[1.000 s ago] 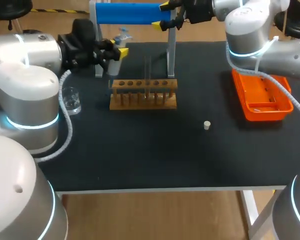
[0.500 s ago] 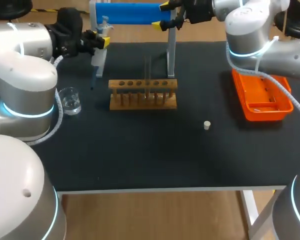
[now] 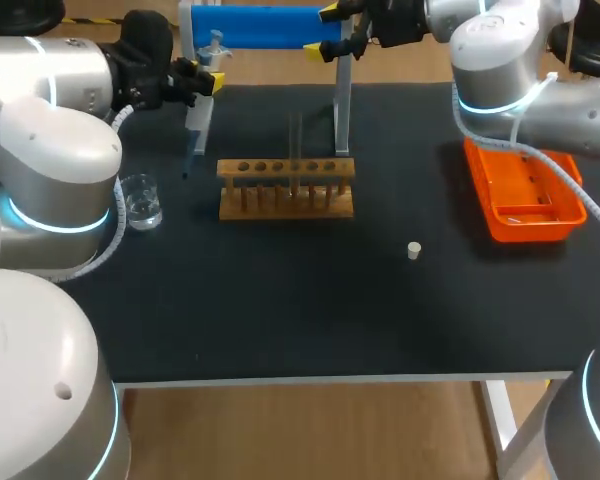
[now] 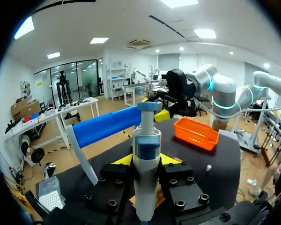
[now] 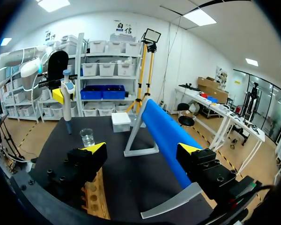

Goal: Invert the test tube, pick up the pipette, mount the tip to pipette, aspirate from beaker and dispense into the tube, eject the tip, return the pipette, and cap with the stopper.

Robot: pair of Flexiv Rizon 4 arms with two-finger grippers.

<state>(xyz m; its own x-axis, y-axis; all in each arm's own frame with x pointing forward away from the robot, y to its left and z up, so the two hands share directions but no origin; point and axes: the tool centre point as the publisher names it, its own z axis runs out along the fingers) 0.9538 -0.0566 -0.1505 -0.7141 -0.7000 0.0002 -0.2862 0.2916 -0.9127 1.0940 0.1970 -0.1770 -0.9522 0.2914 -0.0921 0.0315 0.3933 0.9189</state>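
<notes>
**Head view: pipette in hand, tip not yet seen to be mounted.** The left gripper (image 3: pixel 202 76), upper left of the frame, is clamped on the pipette (image 3: pixel 212 45). The pipette is held upright, its shaft hanging just beside the left leg of the blue stand (image 3: pixel 260 25). The left wrist view shows both fingers (image 4: pixel 114 176) pressed against the pipette's body. The right gripper (image 3: pixel 327 30), top centre, has its fingers wide apart at the stand's right end and grips nothing. The test tube (image 3: pixel 295 150) stands in the wooden rack (image 3: pixel 287 190) at centre. The beaker (image 3: pixel 140 200) is at left, the stopper (image 3: pixel 414 250) right of centre and the orange tray (image 3: pixel 525 195) at right.

Likely hazards:
- A sideways swing could knock the shaft against the stand's leg.
- An off-axis descent would seat the tip crookedly.
- A low pass might topple the beaker.
</notes>
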